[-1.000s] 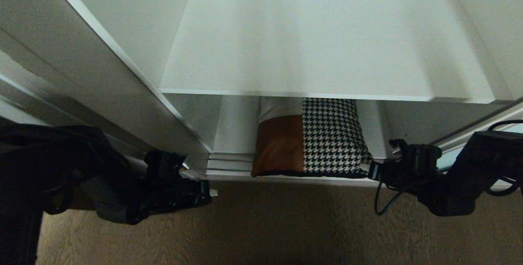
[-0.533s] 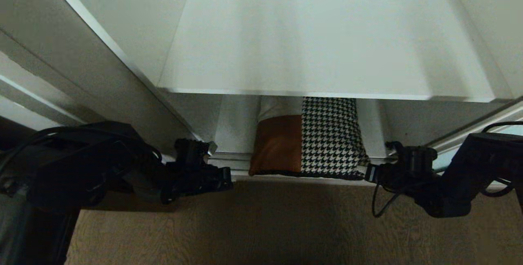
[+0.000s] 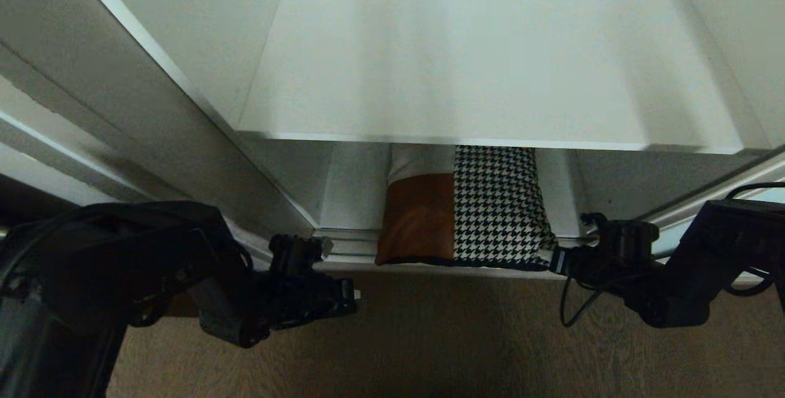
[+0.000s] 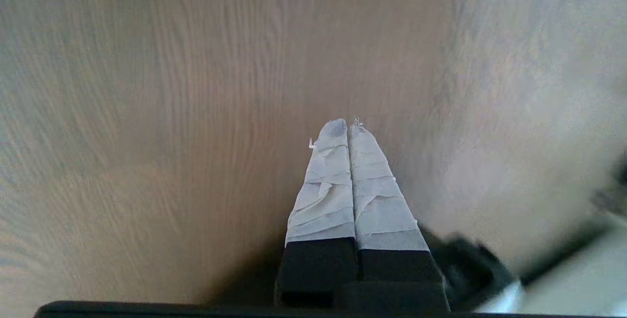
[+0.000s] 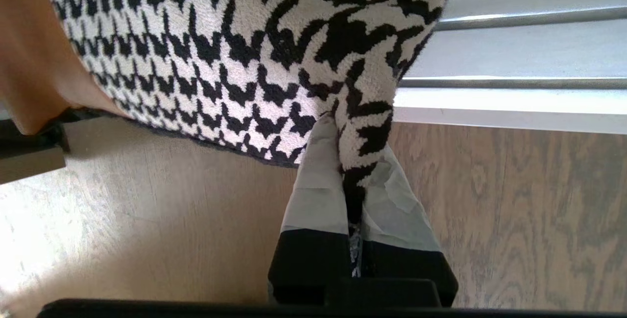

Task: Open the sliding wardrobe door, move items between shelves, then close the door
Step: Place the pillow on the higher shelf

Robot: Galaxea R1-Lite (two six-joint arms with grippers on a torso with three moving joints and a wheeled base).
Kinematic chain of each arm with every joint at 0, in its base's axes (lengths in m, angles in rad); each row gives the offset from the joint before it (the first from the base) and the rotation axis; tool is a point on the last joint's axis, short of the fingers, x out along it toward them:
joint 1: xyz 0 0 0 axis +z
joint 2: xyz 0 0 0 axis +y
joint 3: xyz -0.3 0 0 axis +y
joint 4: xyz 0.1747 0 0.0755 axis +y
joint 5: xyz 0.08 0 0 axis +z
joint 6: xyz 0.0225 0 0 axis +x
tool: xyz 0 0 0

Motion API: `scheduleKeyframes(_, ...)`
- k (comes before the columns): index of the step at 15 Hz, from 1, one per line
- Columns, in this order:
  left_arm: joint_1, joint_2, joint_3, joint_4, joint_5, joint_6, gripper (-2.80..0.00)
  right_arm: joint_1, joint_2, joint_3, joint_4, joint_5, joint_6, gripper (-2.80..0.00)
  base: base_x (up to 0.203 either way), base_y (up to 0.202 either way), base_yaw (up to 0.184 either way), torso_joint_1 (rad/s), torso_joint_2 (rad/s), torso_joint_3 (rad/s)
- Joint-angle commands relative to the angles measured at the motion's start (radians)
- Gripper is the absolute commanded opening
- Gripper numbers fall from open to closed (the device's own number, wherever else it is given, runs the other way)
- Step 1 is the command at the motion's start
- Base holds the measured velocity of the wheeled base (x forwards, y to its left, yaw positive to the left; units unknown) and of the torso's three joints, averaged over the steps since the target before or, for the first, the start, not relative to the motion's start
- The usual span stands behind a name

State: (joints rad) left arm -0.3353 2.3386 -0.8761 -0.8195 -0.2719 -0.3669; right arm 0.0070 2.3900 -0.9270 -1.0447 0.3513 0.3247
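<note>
Here your right pincer (image 5: 349,171) is pinching the cushion (image 3: 466,214) by its houndstooth corner on the bottom shelf (image 3: 552,270); your left pincer (image 4: 348,134), closed and empty, hangs over the wood floor (image 3: 429,336).

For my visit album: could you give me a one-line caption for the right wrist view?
Right end effector shut on a corner of the houndstooth cushion, above the wood floor.

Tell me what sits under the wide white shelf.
Under the shelf stands the cushion, tan leather beside houndstooth, its corner pinched by the right gripper. Its upper part is hidden by the shelf's front edge.
</note>
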Motion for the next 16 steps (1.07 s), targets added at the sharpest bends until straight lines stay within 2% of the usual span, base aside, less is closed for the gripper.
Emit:
scheduleKeyframes(1, -0.035, 0.048, 0.015, -0.054, 0.122, -0.004, -2.8, 0.001, -0.003, 0.002, -0.008, 0.003, 0.002, -2.8, 0.0, 0.0, 0.0, 0.0, 0.0, 0.0)
scheduleKeyframes(5, -0.039, 0.083, -0.114, -0.018, 0.13, 0.007, -2.8, 0.001, -0.004, 0.004, -0.009, 0.003, -0.001, -2.8, 0.0, 0.0, 0.0, 0.0, 0.0, 0.0)
scheduleKeyframes(8, -0.053, 0.082, -0.144, 0.013, 0.126, 0.017, -2.8, 0.001, -0.004, 0.004, -0.009, 0.003, -0.001, -2.8, 0.0, 0.0, 0.0, 0.0, 0.0, 0.0)
scheduleKeyframes(9, -0.058, 0.085, -0.16, 0.017, 0.126, 0.017, 0.0, 0.001, -0.004, 0.004, -0.009, 0.003, -0.001, -2.8, 0.0, 0.0, 0.0, 0.0, 0.0, 0.0)
scheduleKeyframes(13, -0.077, 0.068, -0.124, -0.015, 0.124, 0.016, 0.0, 0.002, -0.002, 0.002, -0.008, 0.002, -0.001, -2.8, 0.0, 0.0, 0.0, 0.0, 0.0, 0.0)
scheduleKeyframes(16, -0.079, 0.109, -0.176, -0.066, 0.128, 0.022, 0.0, 0.007, -0.009, 0.013, -0.009, 0.003, -0.002, -2.8, 0.0, 0.0, 0.0, 0.0, 0.0, 0.0)
